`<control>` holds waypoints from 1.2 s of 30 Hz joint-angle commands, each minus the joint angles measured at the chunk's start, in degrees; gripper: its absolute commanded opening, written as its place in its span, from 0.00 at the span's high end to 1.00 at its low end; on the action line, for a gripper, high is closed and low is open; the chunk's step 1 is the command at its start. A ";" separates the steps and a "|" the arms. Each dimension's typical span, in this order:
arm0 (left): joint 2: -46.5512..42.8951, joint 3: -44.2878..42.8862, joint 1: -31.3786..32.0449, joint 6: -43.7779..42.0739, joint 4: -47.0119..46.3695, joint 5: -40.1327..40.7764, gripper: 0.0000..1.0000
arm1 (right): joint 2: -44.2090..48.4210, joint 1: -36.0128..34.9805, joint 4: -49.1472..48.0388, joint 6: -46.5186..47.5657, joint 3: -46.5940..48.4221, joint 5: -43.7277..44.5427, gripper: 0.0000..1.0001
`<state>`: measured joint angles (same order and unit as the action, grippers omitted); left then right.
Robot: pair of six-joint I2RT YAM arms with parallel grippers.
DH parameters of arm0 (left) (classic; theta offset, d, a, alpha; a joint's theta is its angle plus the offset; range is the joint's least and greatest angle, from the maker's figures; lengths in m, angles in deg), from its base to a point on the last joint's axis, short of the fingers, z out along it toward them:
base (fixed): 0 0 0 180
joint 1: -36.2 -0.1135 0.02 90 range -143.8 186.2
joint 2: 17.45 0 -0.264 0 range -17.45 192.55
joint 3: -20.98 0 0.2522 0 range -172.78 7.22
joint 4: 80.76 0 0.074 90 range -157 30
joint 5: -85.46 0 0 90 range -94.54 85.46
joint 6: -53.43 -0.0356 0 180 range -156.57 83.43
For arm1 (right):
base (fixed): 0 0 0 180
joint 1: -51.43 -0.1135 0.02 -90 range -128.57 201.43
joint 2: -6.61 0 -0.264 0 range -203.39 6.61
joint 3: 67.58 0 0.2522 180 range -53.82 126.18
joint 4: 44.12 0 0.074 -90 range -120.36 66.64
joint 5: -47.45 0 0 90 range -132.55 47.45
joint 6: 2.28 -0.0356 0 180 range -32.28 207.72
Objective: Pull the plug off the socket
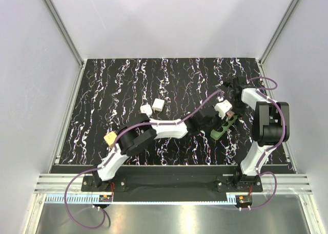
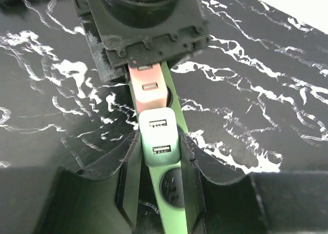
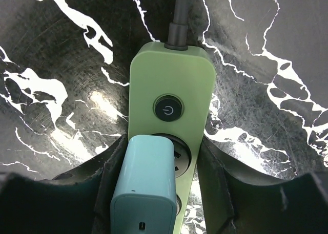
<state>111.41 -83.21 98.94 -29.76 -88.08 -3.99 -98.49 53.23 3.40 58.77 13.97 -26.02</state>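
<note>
The socket point(image 1: 219, 130) is a green power strip lying at the right of the table, with a power button point(image 3: 168, 107) near its cable end. A white plug point(image 2: 160, 136) with two USB ports is held up off it, and my left gripper point(image 2: 160, 160) is shut on that plug's sides, with an empty outlet point(image 2: 172, 187) just below it. Behind it stands a pink plug point(image 2: 148, 88). My right gripper point(image 3: 161, 165) is shut on the socket's edges point(image 3: 154, 78). A pale blue plug point(image 3: 146, 180) stands between its fingers, against the left finger point(image 3: 114, 167).
Two loose white plugs point(image 1: 146, 109) point(image 1: 158, 105) lie on the black marbled table point(image 1: 113, 90) left of centre. The socket's dark cable point(image 3: 179, 19) runs off toward the back. Grey walls close in the table on three sides.
</note>
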 commanded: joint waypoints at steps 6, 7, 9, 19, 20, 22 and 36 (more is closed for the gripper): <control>-10.03 -10.29 1.60 1.68 -4.93 5.17 1.00 | -0.90 1.10 -4.14 2.76 -0.29 7.11 1.00; -10.29 -9.68 1.68 2.15 -5.72 4.46 1.00 | -0.90 1.18 -4.23 2.85 -0.29 7.11 1.00; -10.82 -9.41 2.03 0.76 -6.51 4.10 1.00 | -0.81 1.19 -4.14 2.85 -0.38 7.02 1.00; -20.12 11.04 -0.16 -6.46 -15.65 0.32 1.00 | -0.98 1.97 -4.84 2.50 -0.20 3.87 1.00; -21.01 12.20 -0.34 -8.02 -15.66 0.93 1.00 | -0.81 2.24 -5.10 2.49 -0.29 3.07 1.00; -23.03 15.53 -0.95 -9.09 -15.74 2.51 1.00 | -0.37 2.59 -5.28 2.41 -0.38 1.49 1.00; -23.31 22.93 -12.01 -0.49 -12.15 15.26 1.00 | 5.96 2.94 -8.09 3.37 -3.98 -2.03 0.54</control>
<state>89.09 -59.72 89.41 -33.72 -98.13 6.11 -95.95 55.57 -0.93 59.95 10.38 -29.99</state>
